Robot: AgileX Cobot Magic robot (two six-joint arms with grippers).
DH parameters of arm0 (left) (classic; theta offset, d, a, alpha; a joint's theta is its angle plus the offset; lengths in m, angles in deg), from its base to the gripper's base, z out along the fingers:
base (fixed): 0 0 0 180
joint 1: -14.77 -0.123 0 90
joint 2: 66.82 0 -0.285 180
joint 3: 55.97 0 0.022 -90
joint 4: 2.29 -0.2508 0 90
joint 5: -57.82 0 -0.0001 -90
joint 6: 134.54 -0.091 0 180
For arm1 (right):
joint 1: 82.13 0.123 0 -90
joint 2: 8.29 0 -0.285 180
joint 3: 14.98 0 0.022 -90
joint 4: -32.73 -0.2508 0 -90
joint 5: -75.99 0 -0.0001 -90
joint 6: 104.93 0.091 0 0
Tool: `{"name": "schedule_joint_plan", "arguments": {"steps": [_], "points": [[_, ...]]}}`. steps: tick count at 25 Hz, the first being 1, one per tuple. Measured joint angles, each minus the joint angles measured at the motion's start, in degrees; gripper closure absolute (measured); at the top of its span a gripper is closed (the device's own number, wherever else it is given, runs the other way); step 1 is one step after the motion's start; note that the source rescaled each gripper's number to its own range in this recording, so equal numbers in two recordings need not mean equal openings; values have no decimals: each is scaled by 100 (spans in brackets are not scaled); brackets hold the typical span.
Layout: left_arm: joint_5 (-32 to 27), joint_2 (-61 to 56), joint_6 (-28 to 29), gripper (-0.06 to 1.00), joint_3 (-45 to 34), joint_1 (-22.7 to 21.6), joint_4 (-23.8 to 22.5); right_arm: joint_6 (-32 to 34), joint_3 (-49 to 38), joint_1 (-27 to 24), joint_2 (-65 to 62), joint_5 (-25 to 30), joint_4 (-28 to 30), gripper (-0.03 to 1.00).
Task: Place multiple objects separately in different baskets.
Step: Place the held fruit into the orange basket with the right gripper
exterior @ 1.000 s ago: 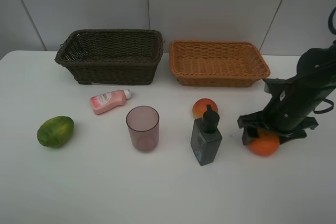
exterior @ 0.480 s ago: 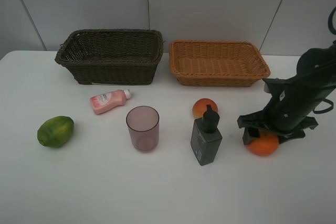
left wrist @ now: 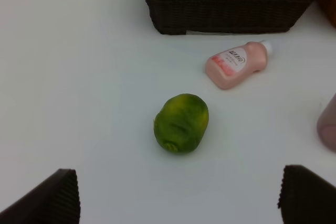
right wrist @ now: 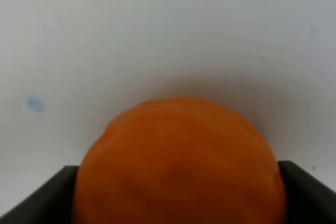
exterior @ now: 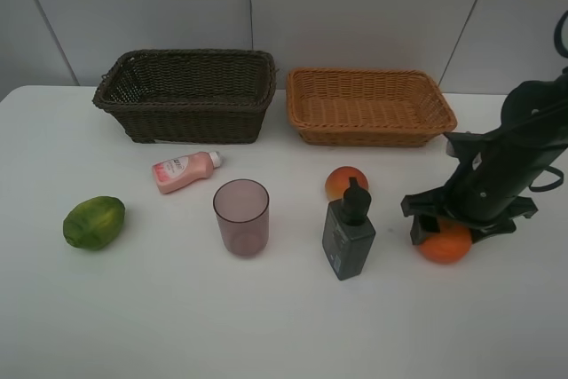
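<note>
While low at the bench (exterior: 266, 326), clamps right hand (exterior: 448, 230) on the orange (exterior: 446, 246) for lifting clear; holds left hand (left wrist: 178, 195) apart, aimed at green fruit (left wrist: 181, 123), likely next.

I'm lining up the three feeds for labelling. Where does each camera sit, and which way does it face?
Exterior high: mounted high, looking down across the table at the dark basket and tan basket; only the right arm shows.
Left wrist: above the table, looking down at the green fruit, pink bottle and dark basket; left fingers wide apart.
Right wrist: low, close on the orange, right fingers against its sides.
Shared: exterior and right wrist both show the orange.
</note>
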Motion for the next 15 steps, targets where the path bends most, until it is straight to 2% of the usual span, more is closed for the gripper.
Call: {"name": "schedule_joint_plan", "arguments": {"steps": [4, 7, 10, 15], "points": [[0, 0, 0, -4, 0, 0, 0, 0, 605, 0, -130, 915, 21, 35], [0, 0, 0, -4, 0, 0, 0, 0, 1270, 0, -240, 1909, 114, 35], [0, 0, 0, -4, 0, 0, 0, -11, 2043, 0, -241, 2657, 242, 35], [0, 0, 0, -4, 0, 0, 0, -104, 3421, 0, 77, 3190, 464, 35]]}}
